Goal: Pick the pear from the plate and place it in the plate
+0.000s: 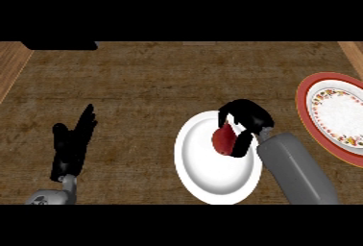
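A red pear (pixel 224 140) lies on the plain white plate (pixel 202 168) at centre right. My right hand (pixel 248 116) comes in from the lower right and curls over the pear, fingers and thumb on either side of it, hiding its far side. I cannot tell whether the pear is lifted off the plate. A second plate (pixel 339 115), red-rimmed with a floral pattern, sits at the right edge with nothing on it. My left hand (pixel 71 141) rests open at the lower left, fingers up.
The counter (pixel 142 86) is dark brown with lighter wooden strips along its left and right edges. A dark object (pixel 60 45) sits at the far left corner.
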`<state>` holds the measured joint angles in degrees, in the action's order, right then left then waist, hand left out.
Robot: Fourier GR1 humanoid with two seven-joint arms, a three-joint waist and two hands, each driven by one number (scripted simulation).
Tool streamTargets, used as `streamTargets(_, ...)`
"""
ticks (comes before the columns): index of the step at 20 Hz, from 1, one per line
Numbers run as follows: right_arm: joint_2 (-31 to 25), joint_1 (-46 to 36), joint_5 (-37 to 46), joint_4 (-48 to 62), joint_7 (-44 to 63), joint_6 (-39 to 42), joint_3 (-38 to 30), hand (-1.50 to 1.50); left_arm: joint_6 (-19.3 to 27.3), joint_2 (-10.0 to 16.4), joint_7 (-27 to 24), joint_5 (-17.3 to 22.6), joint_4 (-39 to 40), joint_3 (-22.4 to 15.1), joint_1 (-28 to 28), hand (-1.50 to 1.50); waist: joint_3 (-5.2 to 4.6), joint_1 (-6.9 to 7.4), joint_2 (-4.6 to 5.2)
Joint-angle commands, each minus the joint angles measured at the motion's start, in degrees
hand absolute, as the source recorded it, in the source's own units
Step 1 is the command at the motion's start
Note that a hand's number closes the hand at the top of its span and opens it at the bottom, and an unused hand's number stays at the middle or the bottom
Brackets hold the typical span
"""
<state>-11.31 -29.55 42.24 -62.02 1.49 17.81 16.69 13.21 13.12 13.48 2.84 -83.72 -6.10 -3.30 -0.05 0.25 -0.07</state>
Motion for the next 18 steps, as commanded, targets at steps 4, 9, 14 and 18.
streamTargets(4,-1.95,1.23,4.23,-4.32,6.29,-9.72,-5.22,1.5,-1.01,-0.16,-2.57,0.02,-0.24,0.81,2.76,0.0,0.03,-0.35,-0.13)
streamTargets(9,-5.33,-0.67,7.9,2.86,18.24,-20.37,-14.82,1.5,0.15,-1.59,-1.17,-0.92,-0.91,-0.62,1.73,0.0,0.08,-0.16,0.12)
streamTargets(14,-6.9,-2.8,10.94,-1.13,19.88,-25.46,-16.02,1.5,1.2,-3.29,-1.38,-1.77,4.94,0.4,-2.23,0.0,0.03,-0.7,0.1)
streamTargets(18,-9.61,-3.9,13.17,-8.89,25.21,-29.71,-19.18,1.5,-0.19,-2.2,-3.78,-1.44,0.52,-0.07,3.16,0.0,-0.02,-0.87,-0.3)
